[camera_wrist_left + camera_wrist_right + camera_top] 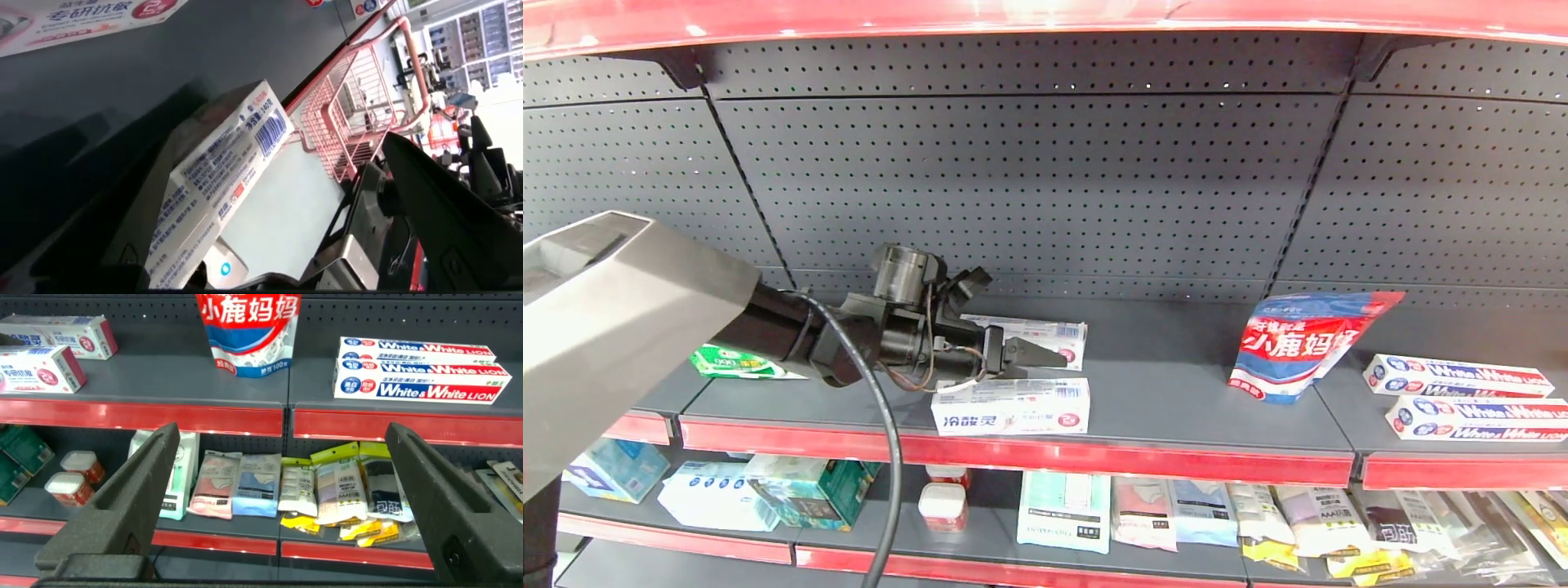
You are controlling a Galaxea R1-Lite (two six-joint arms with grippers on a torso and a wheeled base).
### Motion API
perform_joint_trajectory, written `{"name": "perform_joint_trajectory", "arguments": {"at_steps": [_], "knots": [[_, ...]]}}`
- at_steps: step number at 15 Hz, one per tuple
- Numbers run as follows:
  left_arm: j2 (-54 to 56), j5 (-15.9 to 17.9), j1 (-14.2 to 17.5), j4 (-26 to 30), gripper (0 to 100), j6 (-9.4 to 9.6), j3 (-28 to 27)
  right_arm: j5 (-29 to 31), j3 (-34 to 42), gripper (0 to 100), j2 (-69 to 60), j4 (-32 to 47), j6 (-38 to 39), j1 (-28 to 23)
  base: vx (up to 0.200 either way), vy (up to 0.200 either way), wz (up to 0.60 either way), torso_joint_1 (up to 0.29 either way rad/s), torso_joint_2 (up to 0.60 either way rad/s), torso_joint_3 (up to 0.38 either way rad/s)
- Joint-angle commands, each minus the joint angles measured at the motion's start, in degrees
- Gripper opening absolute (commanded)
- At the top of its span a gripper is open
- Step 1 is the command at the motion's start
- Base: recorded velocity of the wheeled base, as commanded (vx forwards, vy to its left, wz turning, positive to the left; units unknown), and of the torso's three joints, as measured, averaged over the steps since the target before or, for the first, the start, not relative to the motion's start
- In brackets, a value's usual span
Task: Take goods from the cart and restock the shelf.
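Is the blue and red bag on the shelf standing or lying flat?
Standing, tilted a little: the bag rests on its bottom edge on the shelf.

Back panel (1029,180): matt perforated metal;
Edge strip (1013,451): glossy red;
Toothpaste box (1011,406): glossy card;
Pouch (1298,343): shiny plastic film;
Cart (359,114): coated wire

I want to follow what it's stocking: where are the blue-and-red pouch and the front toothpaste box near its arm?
blue-and-red pouch (1303,343), head view, the middle of its printed front.
front toothpaste box (1011,406), head view, the middle of its long side facing the aisle.
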State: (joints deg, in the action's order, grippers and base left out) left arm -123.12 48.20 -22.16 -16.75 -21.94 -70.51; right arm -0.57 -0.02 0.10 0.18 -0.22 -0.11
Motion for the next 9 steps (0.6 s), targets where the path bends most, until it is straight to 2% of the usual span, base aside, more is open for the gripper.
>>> {"name": "perform_joint_trajectory", "arguments": {"at_steps": [1,4,7,9], "knots": [[-0.9,0.1,-0.2,0.0,100,-0.03,-0.4,0.0,-0.1,100,0.1,0.0,0.0,0.0,0.000,0.000,0.00,0.000,0.00,0.000],[-2.0,0.3,-0.5,0.1,100,-0.03,-1.8,0.0,0.0,100,0.1,0.0,0.0,0.0,0.000,0.000,0.00,0.000,0.00,0.000],[-3.3,3.0,-0.5,0.1,100,-0.03,-3.1,0.0,-0.1,100,0.0,0.0,0.0,0.0,0.000,0.000,0.00,0.000,0.00,0.000],[-4.2,3.7,-0.2,0.1,100,-0.12,-4.4,0.0,-0.1,100,0.1,0.0,0.0,0.0,0.000,0.000,0.00,0.000,0.00,0.000]]}}
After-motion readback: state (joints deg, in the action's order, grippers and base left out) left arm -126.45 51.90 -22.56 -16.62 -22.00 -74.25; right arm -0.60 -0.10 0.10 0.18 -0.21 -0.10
